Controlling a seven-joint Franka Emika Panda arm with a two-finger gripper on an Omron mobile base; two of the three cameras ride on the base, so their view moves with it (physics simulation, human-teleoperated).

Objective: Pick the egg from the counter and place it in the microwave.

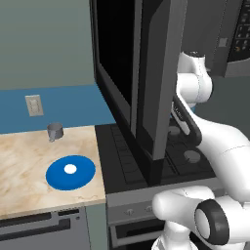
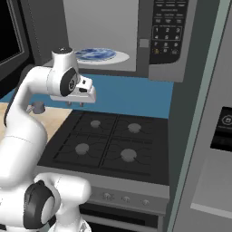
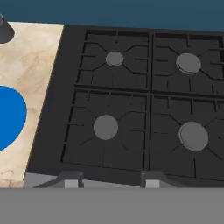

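The egg (image 1: 70, 169), a tiny white ball, rests in the middle of a flat blue plate (image 1: 71, 173) on the beige marble counter (image 1: 29, 161). Above the stove hangs the microwave (image 2: 136, 36); its tall dark door (image 1: 146, 73) is swung open and the grey inside is showing. My gripper (image 2: 74, 103) hovers over the black stove top, to the right of the counter and below the microwave. In the hand view its fingertips (image 3: 72, 180) stand wide apart with nothing between them, so my gripper (image 3: 111, 181) is open. That view cuts the blue plate (image 3: 8, 116) at its left edge.
A small grey metal cup (image 1: 55, 131) stands at the back of the counter near a wall outlet (image 1: 33, 105). A blue-patterned dish (image 2: 95, 55) lies inside the microwave. The stove (image 3: 140, 100) has several round burners. A tall grey fridge front (image 2: 204, 136) bounds the right side.
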